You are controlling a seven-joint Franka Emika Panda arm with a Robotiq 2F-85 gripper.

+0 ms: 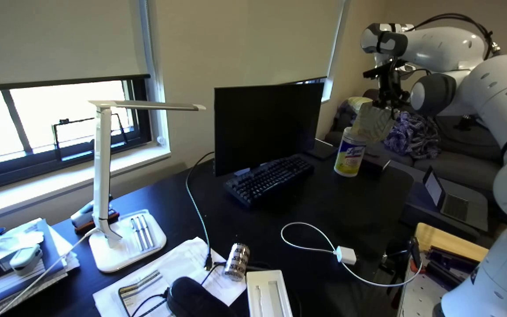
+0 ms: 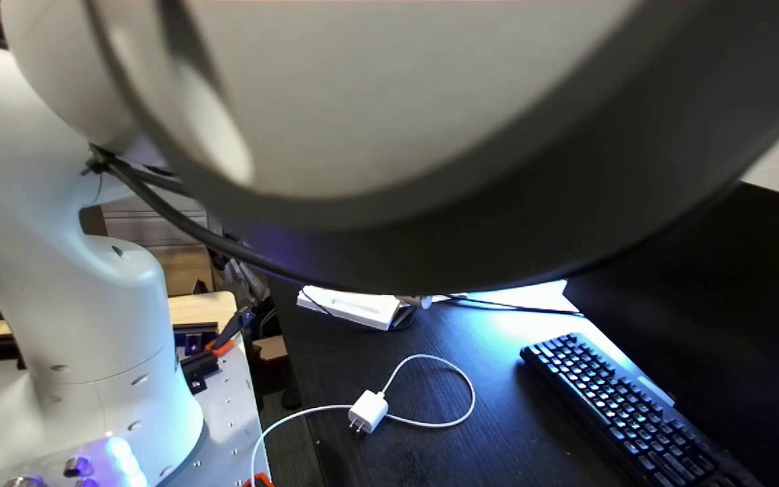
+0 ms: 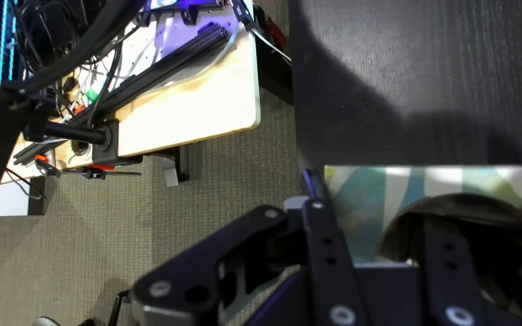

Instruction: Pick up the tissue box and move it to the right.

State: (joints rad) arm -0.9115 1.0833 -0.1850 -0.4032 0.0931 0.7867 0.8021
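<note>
The hand grips the box by one side, near the bottle; low travel may topple the bottle.

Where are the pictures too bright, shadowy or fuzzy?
In an exterior view, the window glares white; in an exterior view, the arm, very near, looks soft-edged; in the wrist view, a dark shadow falls across the desk, and the tissue box looks slightly blurry.

Bright window (dark-framed), beige wall
</note>
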